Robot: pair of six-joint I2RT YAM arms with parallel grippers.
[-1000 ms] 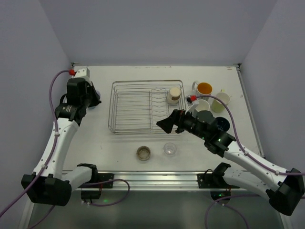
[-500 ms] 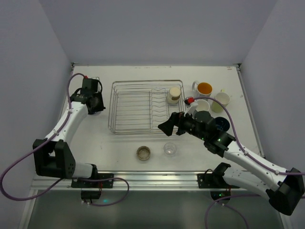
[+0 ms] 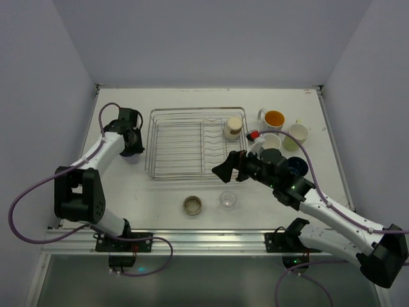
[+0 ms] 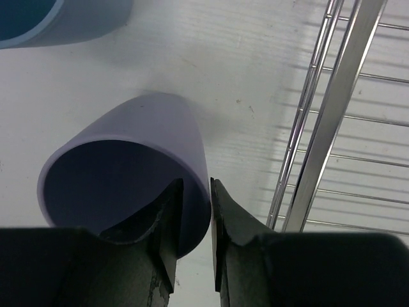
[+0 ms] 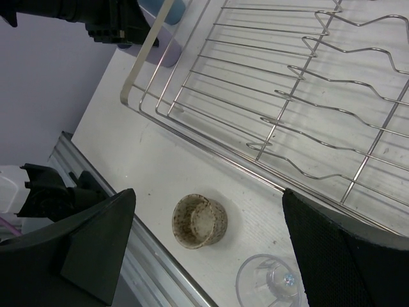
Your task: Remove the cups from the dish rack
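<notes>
White bench (image 3: 166, 192) in the middle, matt, and up close it shows faint streaks and a few dark specks. Three plain panels box it in: the back wall (image 3: 211, 45), pale lavender-grey and evenly lit; the left wall (image 3: 32, 96), a shade dimmer; the right wall (image 3: 377, 77), same colour, slanting in. The light is soft and comes from above, so the shadows on the bench are short and blurred. Along the near edge runs a silver metal rail (image 3: 211, 240), and below that there's a dull grey-green surface (image 3: 211, 281); floor or panel, can't tell.
</notes>
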